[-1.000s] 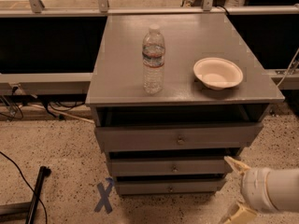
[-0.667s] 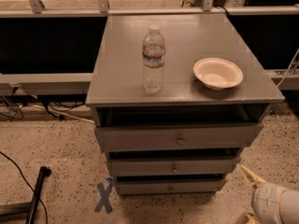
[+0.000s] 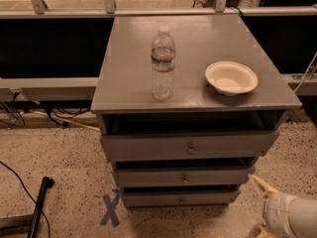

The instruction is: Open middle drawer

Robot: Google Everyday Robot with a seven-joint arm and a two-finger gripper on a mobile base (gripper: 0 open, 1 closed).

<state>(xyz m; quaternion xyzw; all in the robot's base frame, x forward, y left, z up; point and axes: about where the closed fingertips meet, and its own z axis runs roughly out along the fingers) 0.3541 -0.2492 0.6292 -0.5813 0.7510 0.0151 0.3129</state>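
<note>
The grey cabinet [image 3: 198,38] has three stacked grey drawer fronts. The middle drawer [image 3: 148,176] is the mid-sized front, with a small round metal knob [image 3: 184,179] at its centre. It looks pushed in like the other two. My gripper [image 3: 257,207] is at the lower right of the view, on a white arm [image 3: 292,214], to the right of the drawers and below them, apart from the cabinet. Its two pale fingers [image 3: 261,185] are spread apart and hold nothing.
A clear water bottle [image 3: 162,63] and a white bowl [image 3: 231,77] stand on the cabinet top. The top drawer [image 3: 148,146] and bottom drawer [image 3: 148,199] each have a knob. A blue tape X [image 3: 111,209] marks the floor at left. A black pole [image 3: 39,207] and cables lie at far left.
My gripper has moved down and to the right, away from the right edge of the drawers, toward the lower right corner of the view. The drawers have not moved.
</note>
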